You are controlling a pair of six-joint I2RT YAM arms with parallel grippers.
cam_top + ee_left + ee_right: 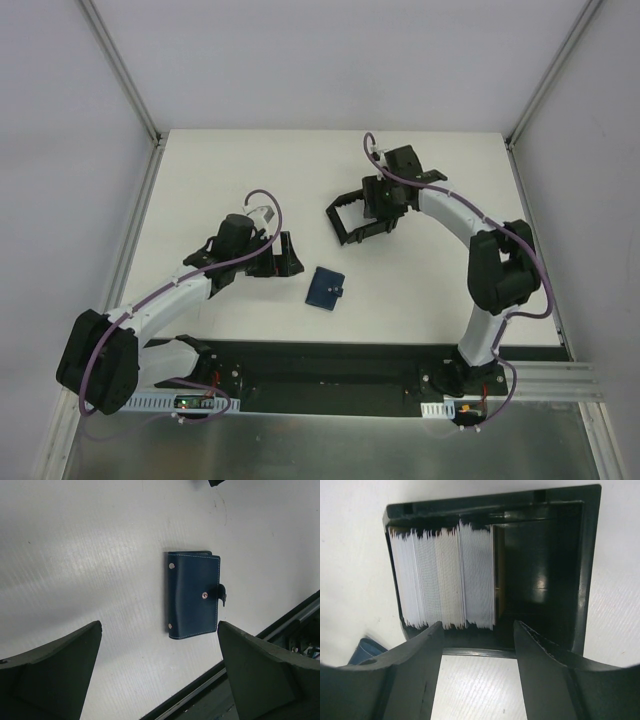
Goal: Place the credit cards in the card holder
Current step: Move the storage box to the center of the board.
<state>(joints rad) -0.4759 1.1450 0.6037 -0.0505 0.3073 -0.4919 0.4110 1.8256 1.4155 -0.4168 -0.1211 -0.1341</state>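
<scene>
Right claw (477, 630) part-open and empty over the tray (590, 555), I'd nip only the cards (442, 575) nearest frame centre; left claw (159, 627) gapes wide above the shut card holder (192, 595).

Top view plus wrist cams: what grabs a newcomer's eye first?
The dark blue card holder lies shut, tab unsnapped, on the white table near its front middle, with the open left claw pointed at it. Further back, the right claw, jaws apart and empty, hangs over a black tray. A thick stack of whitish cards stands on edge against one side of it.
</scene>
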